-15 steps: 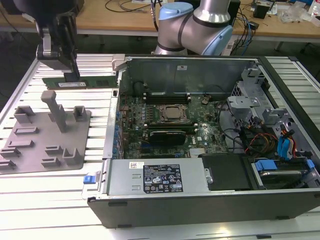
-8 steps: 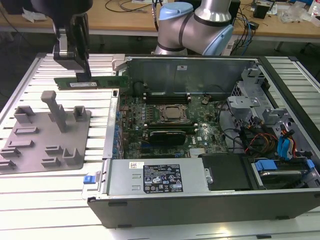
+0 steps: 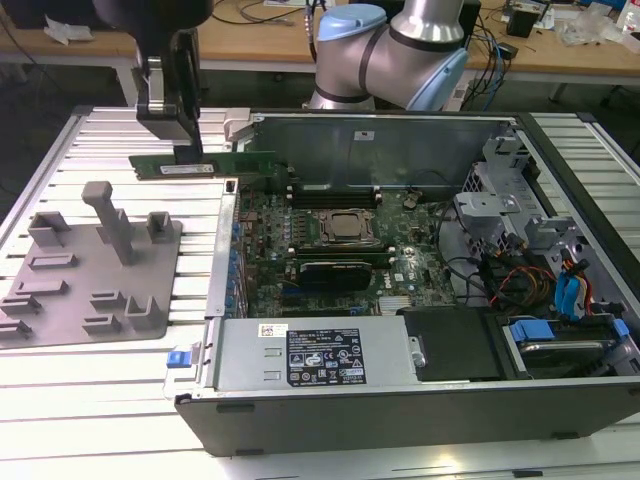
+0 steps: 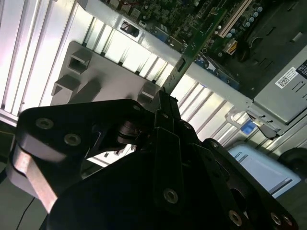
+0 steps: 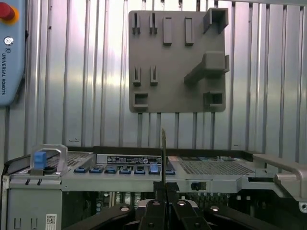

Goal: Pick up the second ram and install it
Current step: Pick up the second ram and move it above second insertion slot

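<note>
- Gripper clamped on the ram, fingers pinching its top edge near mid-length
- Ram hangs level and on edge below the fingers, in the air; both wrist views show it edge-on, running out from the fingertips
- Beneath it, the side wall of the open case
- Farther out from the gripper, away from the case, the grey tray lies on the slatted table

Second ram up in the air
Green stick with a pale label, level and on edge, clamped in the gripper over the case wall at the exterior view's left.
</note>
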Controlling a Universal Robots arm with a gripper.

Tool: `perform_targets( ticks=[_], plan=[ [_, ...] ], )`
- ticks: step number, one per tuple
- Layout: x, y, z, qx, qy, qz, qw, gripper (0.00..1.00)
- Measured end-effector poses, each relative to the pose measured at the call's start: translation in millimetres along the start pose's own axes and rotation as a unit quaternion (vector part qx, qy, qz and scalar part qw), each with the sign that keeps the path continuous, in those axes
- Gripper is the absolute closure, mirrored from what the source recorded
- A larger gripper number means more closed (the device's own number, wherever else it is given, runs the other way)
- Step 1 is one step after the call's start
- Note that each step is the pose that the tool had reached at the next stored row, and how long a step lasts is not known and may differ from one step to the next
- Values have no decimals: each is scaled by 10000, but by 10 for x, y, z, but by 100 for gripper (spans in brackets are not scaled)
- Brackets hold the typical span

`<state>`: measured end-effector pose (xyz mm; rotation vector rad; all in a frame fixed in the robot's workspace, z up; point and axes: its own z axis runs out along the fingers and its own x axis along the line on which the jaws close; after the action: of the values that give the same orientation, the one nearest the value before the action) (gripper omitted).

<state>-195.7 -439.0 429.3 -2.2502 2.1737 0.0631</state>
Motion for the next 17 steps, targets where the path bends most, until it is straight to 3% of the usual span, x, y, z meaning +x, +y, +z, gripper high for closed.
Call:
perform_targets(
  ticks=[5, 14, 17],
  plan=[
    [4, -125, -2, 0, 0, 0, 10000, 91],
    [15, -435, -6, 0, 0, 0, 10000, 91],
    [17, -495, -7, 0, 0, 0, 10000, 91]
  ],
)
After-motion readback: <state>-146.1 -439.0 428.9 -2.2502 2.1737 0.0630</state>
